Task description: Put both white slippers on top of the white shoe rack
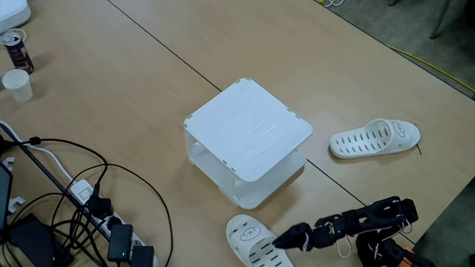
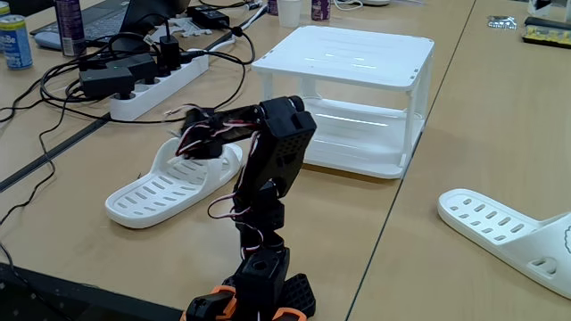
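Light wooden table [image 1: 133, 96] with a dark seam running diagonally, grey floor beyond its far edge in a fixed view. White shoe rack [image 1: 249, 130] at centre of table, square top shelf with rounded corners, bare; same shoe rack [image 2: 343, 58] seen from the side in another fixed view, open sides with white corner legs and a lower shelf visible.

First white slipper [image 1: 375, 139] lying flat on table to the right of the rack in a fixed view, well apart from it, slotted holes up; toe end of same slipper [image 2: 500, 227] at lower right in another fixed view. Second white slipper [image 1: 252, 239] on table just in front of the rack's near corner, small dark drawing on its strap; same slipper [image 2: 169, 185] lying sole down to the left of the arm in another fixed view.

Black arm [image 2: 272, 178] on an orange-trimmed base, bent forward and reaching over the second slipper. Jaws [image 1: 286, 239] [image 2: 192, 134] at the strap of the second slipper, touching or just above it; cannot tell whether closed on it or open.

Tangle of black cables and a white power strip [image 2: 152, 89] at the table's side. Paper cup [image 1: 18, 84] and a dark can [image 1: 16, 49] at upper left in a fixed view.
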Robot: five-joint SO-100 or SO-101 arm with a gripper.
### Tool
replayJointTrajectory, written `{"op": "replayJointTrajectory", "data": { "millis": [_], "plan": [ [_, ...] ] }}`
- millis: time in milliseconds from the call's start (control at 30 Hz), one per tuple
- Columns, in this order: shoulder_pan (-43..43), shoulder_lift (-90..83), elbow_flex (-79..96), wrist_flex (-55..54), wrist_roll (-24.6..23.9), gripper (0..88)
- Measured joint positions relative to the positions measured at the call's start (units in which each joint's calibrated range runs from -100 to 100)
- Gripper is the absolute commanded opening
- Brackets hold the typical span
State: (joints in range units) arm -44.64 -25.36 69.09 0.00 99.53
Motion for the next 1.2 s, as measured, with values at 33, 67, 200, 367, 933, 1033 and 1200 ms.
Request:
{"op": "replayJointTrajectory", "data": {
  "millis": [33,67,200,367,933,1033,1200],
  "plan": [
    [1.35,0.74,-0.27,0.0,0.0,11.1],
    [2.7,1.48,-0.72,0.0,0.0,11.1],
    [4.49,3.3,-2.61,0.0,0.0,11.3],
    [5.32,6.76,-6.02,0.0,0.0,15.2],
    [3.45,19.88,-17.79,0.0,0.0,15.4],
    [3.45,23.01,-20.4,0.0,0.0,15.4],
    [4.04,28.37,-25.34,0.0,0.0,14.9]
  ]
}}
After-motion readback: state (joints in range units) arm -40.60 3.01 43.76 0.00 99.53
